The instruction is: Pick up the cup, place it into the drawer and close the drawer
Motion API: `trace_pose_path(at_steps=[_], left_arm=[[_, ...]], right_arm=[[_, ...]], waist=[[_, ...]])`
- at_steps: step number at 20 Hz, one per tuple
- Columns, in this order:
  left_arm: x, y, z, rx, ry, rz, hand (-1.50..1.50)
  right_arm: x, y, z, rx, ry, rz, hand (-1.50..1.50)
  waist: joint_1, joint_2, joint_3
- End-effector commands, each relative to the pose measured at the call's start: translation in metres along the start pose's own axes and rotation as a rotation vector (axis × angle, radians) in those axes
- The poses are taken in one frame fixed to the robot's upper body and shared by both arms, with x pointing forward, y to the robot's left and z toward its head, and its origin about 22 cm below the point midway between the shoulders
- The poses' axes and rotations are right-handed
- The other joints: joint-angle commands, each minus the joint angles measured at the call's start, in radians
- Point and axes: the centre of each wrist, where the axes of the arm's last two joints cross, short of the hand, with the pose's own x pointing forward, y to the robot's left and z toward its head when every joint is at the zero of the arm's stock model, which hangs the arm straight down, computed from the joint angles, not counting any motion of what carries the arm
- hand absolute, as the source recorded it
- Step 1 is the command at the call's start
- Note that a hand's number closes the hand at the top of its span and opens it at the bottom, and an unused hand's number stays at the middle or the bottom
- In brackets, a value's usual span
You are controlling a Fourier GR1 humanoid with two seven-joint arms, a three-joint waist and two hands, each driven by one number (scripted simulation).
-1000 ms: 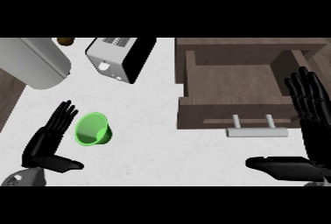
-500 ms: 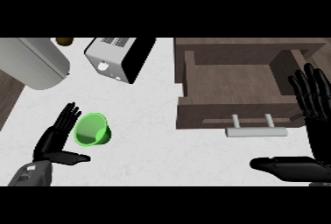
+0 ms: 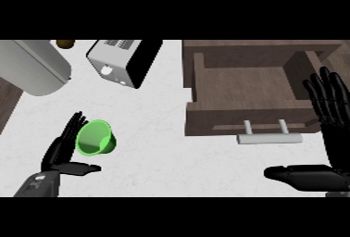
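The green cup (image 3: 95, 138) is seen on the white counter (image 3: 157, 157), well apart from the drawer (image 3: 249, 95), which stands pulled open at the upper right with its bare wooden floor exposed and its pale handle (image 3: 269, 138) facing the robot. The left hand (image 3: 63, 150) is held just beside the cup's left side, fingers straight and pointing up the view, thumb stretched out below the cup; nothing is gripped by it, and whether the fingers touch the cup's rim cannot be told. The right hand (image 3: 328, 139) is shown open and resting at the right edge, fingers up beside the drawer's right wall. The step in hand is judged to be the pick-up: the cup is flanked but not yet enclosed. For the next move, the fingers and thumb would need to be curled round the cup's wall so that it is held before any lift is attempted; after that it would have to be carried rightward across the counter and over the drawer's front wall. A toaster (image 3: 123, 60) and a large grey appliance (image 3: 31, 65) stand further back, clear of that path.
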Motion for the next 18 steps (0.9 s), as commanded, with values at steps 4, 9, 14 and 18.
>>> trace_pose_path(at_steps=[4,9,14,18], left_arm=[[-0.005,-0.005,0.0,-0.07,-0.104,0.076,-1.5],[-0.004,-0.004,-0.002,-0.069,-0.107,0.1,-1.5],[0.002,-0.012,-0.02,-0.102,-0.108,0.123,-1.5],[-0.007,-0.03,-0.017,-0.112,-0.138,0.198,-1.5]], right_arm=[[-0.011,0.008,-0.011,0.033,0.0,0.004,-1.5],[-0.013,-0.003,0.005,0.012,0.003,-0.016,-1.5],[-0.008,-0.003,-0.004,0.018,-0.001,-0.027,-1.5],[-0.021,0.003,-0.001,0.021,0.023,-0.016,-1.5]], waist=[[-0.002,0.006,-0.002],[-0.008,0.002,-0.001],[-0.01,0.002,-0.001],[-0.007,0.005,-0.001]])
